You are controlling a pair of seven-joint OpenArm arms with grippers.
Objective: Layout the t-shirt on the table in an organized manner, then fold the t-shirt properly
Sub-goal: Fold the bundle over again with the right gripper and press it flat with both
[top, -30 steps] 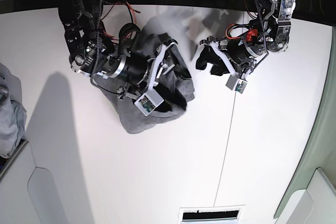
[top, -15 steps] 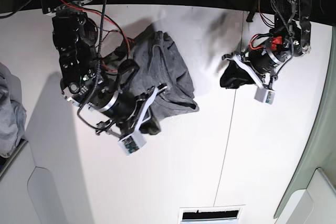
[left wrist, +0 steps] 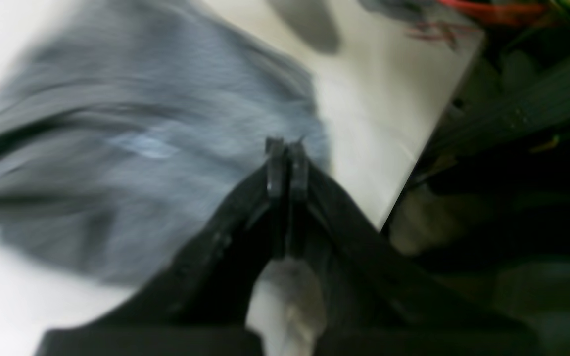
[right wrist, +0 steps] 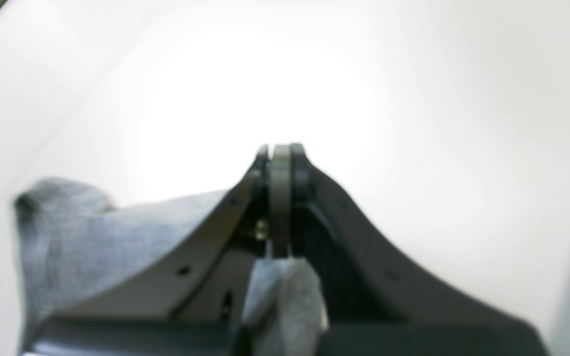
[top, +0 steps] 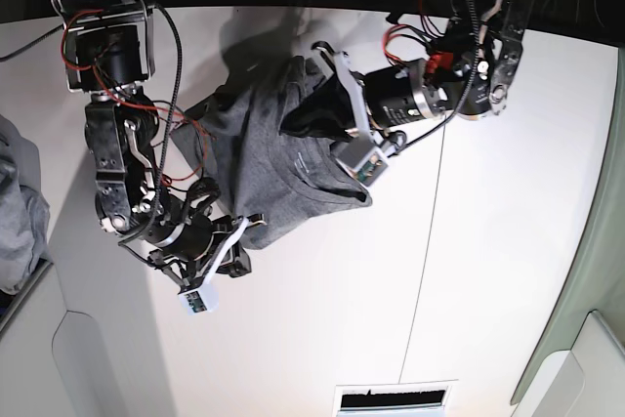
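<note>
Two arms work a broad white table point(top: 488, 271), where the grey t-shirt point(top: 273, 158) lies bunched near the far edge. Right gripper point(top: 237, 241) hovers by the shirt's near hem, nothing between its closed jaws; left gripper point(top: 293, 124), jaws pressed together, sits over the upper folds.

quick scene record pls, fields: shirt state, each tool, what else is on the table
t-shirt: crumpled, not spread, near the table's far edge
left tool: shut, over the shirt's far side; whether it holds cloth is unclear
right tool: shut and empty, in the air by the t-shirt's near corner
table: white, dark seam
other: grey cloth heap at one edge
</note>
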